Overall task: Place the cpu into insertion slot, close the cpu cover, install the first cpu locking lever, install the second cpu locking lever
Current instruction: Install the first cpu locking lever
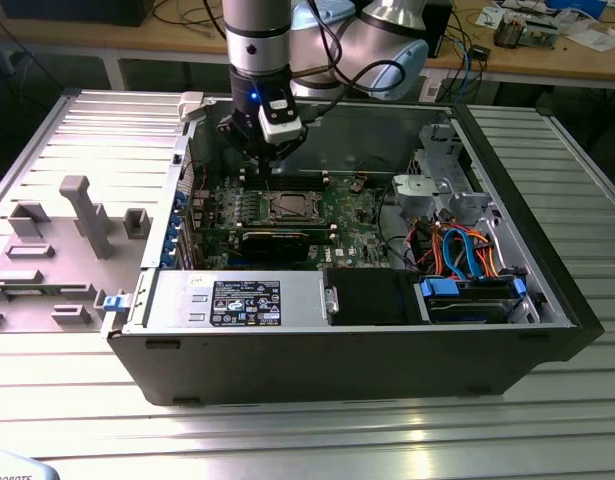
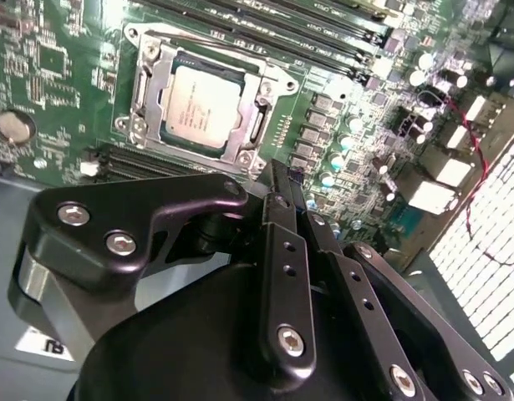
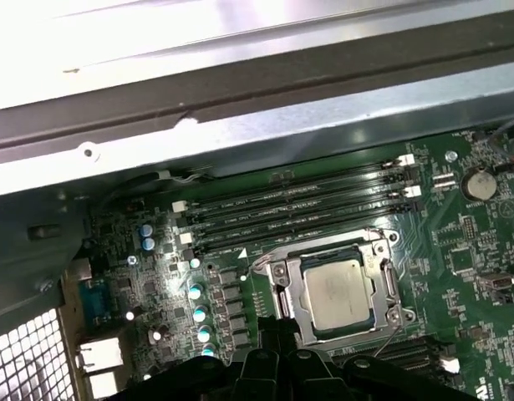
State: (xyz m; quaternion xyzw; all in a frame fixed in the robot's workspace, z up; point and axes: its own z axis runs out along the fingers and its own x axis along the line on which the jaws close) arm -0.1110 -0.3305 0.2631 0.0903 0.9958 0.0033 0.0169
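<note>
Computer case (image 1: pixel 337 370) on ribbed metal table (image 1: pixel 387 440)

Item count, as observed:

- Robot arm (image 1: pixel 257 40): one, carrying one gripper (image 1: pixel 267 160).
- Computer case (image 1: pixel 547 300): one, open.
- Green motherboard (image 1: pixel 357 215): one.
- The insertion slot (image 2: pixel 131 125): one.
- The cpu (image 3: pixel 336 292): one.
- The cpu cover (image 2: pixel 258 117): one.
- Long narrow memory slots (image 3: pixel 298 200): four (counted in the first wrist view, where they lie side by side) on one side of the cpu, and more on the other.
- Coin cell (image 3: pixel 478 184): one.
- Long black card (image 1: pixel 277 240): one.
- Labelled grey box (image 1: pixel 237 300) along the near case wall: one.
</note>
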